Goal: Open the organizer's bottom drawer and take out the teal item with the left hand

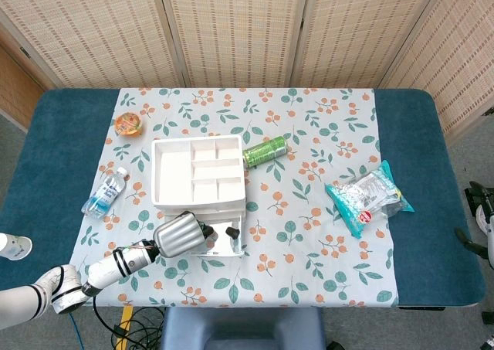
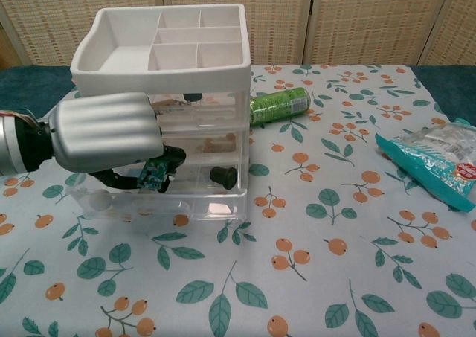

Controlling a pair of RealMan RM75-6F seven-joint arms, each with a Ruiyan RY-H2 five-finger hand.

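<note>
The white organizer [image 2: 169, 68] stands on the floral cloth, its clear bottom drawer [image 2: 195, 207] pulled out toward me. My left hand [image 2: 108, 135] reaches in from the left over that drawer. It pinches the small teal item [image 2: 152, 175] between dark fingertips, just above the drawer's left part. In the head view the left hand [image 1: 179, 234] sits at the front edge of the organizer [image 1: 199, 172]. My right hand [image 1: 477, 225] shows only as dark spread fingers at the far right, off the table, holding nothing.
A black knob-like piece [image 2: 223, 177] lies in the open drawer. A green can [image 2: 278, 104] lies right of the organizer. A teal snack bag [image 2: 435, 161] sits far right. A water bottle [image 1: 105, 191] and an orange cup [image 1: 128, 124] lie left of the organizer.
</note>
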